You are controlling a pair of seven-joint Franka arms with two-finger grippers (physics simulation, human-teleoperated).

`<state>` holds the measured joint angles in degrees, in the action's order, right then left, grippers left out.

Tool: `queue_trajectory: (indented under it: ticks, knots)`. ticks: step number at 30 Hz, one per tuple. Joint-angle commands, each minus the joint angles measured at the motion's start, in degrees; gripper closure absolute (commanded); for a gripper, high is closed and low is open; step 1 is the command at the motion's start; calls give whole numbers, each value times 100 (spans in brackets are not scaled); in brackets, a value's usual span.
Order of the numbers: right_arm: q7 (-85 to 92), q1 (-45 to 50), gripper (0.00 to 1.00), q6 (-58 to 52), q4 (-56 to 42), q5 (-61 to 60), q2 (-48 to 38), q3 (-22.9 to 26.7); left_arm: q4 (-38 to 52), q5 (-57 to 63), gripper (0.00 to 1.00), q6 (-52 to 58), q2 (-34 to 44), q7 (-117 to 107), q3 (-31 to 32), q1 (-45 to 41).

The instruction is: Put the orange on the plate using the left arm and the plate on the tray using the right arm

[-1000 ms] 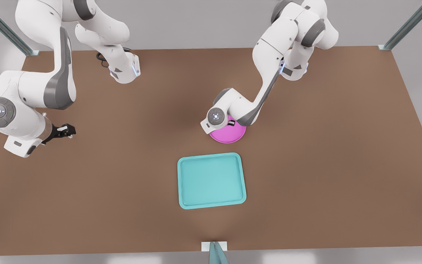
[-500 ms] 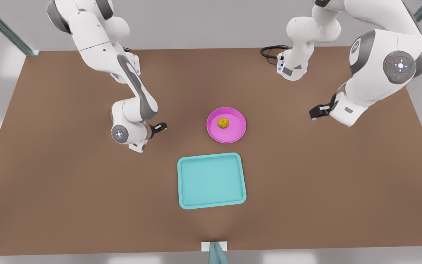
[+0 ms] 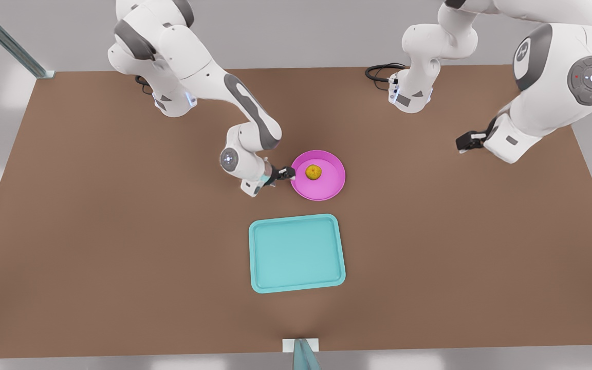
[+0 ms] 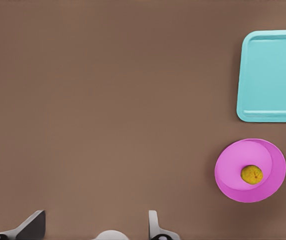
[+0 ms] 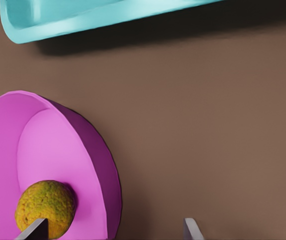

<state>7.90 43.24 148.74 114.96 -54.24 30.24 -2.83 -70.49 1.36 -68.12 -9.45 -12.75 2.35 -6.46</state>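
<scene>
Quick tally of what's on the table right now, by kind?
Fruit: 1, the orange
Dishes: 1, the plate
Trays: 1, the tray
Total: 3

On the brown counter (image 3: 121, 246) there is one small bumpy yellow-orange ball of fruit (image 3: 313, 172), one round shallow magenta-pink plate (image 3: 329, 187) and one flat teal rectangular tray (image 3: 296, 253) with rounded corners. Two white robot arms reach over it, each ending in one two-finger gripper: the right gripper (image 3: 287, 173) at the plate's rim on the front view's left and the left gripper (image 3: 466, 141) off to the front view's right, so two grippers in all. Three metal frame posts show at the counter's edges, two at the far corners and one at the near edge.
</scene>
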Motion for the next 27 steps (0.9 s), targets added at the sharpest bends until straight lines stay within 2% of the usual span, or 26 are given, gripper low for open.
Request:
queue_trajectory:
  ticks: [1, 11, 13, 15, 19, 25, 27]
  knots:
    - [-394, 106, 0, 375, -123, -262, 104, -7, 27, -74, 0, 71, -4, 625, -6, -22]
    - [-394, 440, 0, 463, -493, -403, 570, -16, 62, -311, 0, -96, -13, 669, -15, -22]
    - [-385, 475, 18, 454, -484, -403, 605, -25, 62, -311, 0, -96, -13, 669, -15, -22]
    - [-385, 493, 31, 445, -484, -412, 614, -25, 62, -311, 0, -96, -13, 669, -15, -22]
    - [-385, 493, 43, 419, -484, -412, 649, -25, 62, -320, 0, -96, -21, 678, -24, -13]
    - [-377, 467, 79, 358, -484, -403, 641, -25, 132, -329, 0, -105, -12, 660, -15, -22]
    - [-306, 458, 79, 349, -493, -403, 597, -25, 132, -320, 0, -105, -21, 678, -24, -13]
